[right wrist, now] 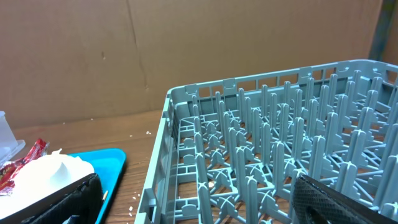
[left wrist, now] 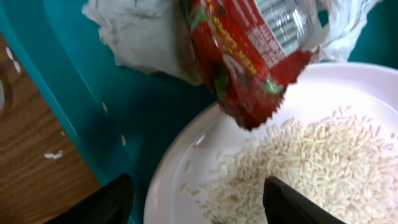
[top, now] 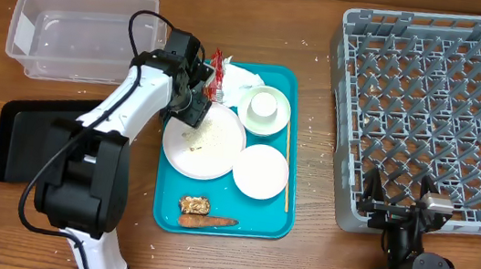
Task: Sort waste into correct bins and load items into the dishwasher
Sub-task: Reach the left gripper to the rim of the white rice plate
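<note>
My left gripper [top: 198, 102] [left wrist: 196, 205] hangs open low over the far-left rim of the large white plate [top: 187, 157] [left wrist: 180, 162], which carries loose rice [left wrist: 311, 162]. Nothing is between its fingers. Just beyond it the red shiny wrapper [top: 216, 75] [left wrist: 249, 56] lies on crumpled napkins [top: 242, 81] [left wrist: 140, 31], its end overhanging the plate. A cup sits in a bowl [top: 265, 107], with another bowl [top: 261, 171] nearer. A brown lump [top: 194, 205] and a carrot stick [top: 207, 221] lie at the tray's front. My right gripper [top: 397, 192] [right wrist: 199, 205] stands open and empty at the near-left corner of the grey dish rack [top: 437, 104] [right wrist: 267, 143].
The plate, bowls and food sit on a teal tray [top: 271, 221] [left wrist: 81, 93]. A thin wooden stick [top: 287, 168] lies along its right side. The clear tub [top: 83, 31] is at the back left and the black tray [top: 24, 140] is under my left arm. Rice grains dot the wooden table.
</note>
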You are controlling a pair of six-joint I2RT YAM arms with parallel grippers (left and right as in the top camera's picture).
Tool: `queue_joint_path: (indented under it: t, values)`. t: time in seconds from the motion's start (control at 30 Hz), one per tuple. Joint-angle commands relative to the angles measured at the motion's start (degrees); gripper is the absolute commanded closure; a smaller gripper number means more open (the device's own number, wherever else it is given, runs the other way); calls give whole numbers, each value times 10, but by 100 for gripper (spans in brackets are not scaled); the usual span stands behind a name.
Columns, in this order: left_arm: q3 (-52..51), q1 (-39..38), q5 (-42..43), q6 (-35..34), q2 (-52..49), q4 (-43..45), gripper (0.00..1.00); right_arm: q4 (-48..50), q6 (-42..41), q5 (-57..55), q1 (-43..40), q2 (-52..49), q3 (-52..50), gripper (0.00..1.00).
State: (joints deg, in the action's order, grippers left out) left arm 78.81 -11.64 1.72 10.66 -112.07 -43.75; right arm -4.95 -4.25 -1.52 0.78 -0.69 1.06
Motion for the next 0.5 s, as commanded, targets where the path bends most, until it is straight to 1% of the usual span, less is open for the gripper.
queue_joint_path:
  t: [0.0,0.1,0.3,0.37,0.47]
  values:
    - [10,-1,6,16,-19,13,35,3,2,-3,-2,5,-6,0]
    - [10,0,-7,16,-30,14,33,3,2,-3,-2,5,-6,0]
    - [10,0,-15,22,-45,29,34,3,2,-3,-2,5,-6,0]
    - [10,0,-13,22,-45,31,37,3,2,-3,-2,5,-6,0]
    - [10,1,-16,22,-45,31,44,3,2,-3,-2,5,-6,0]
